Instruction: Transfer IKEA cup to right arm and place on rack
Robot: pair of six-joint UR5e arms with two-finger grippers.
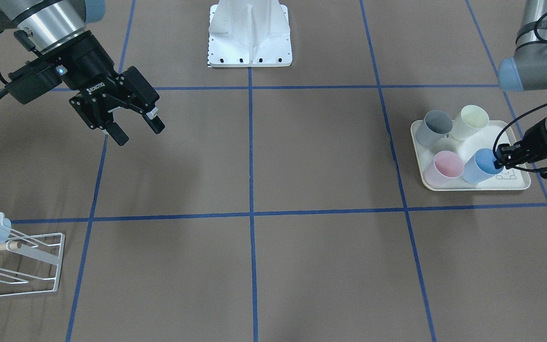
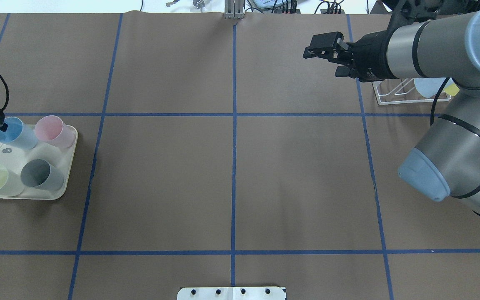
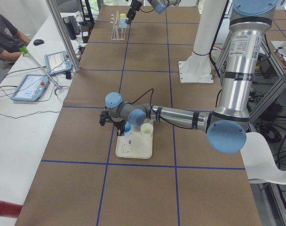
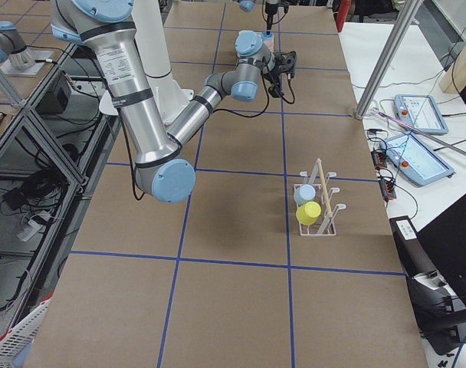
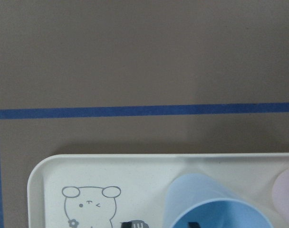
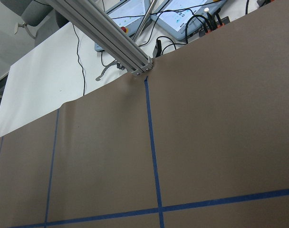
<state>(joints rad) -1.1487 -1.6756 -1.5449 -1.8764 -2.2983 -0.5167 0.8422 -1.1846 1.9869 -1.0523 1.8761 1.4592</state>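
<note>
A blue IKEA cup (image 1: 480, 166) stands on a cream rabbit-print tray (image 1: 473, 186) with a pink, a grey and a pale yellow cup. My left gripper (image 1: 501, 162) is at the blue cup's rim (image 5: 216, 209). One fingertip (image 5: 135, 223) is outside the wall and the other inside, each with a gap to it, so the gripper is open. My right gripper (image 1: 136, 127) hangs open and empty above the table, far across from the tray. The white wire rack (image 1: 26, 259) lies below it at the table edge and holds a light blue cup (image 4: 303, 195) and a yellow cup (image 4: 308, 212).
The robot's white base plate (image 1: 249, 45) sits at the table's middle rear. Blue tape lines grid the brown table cover (image 2: 231, 166). A side bench with tablets (image 3: 32, 84) and a seated person (image 3: 2, 37) runs along the far side.
</note>
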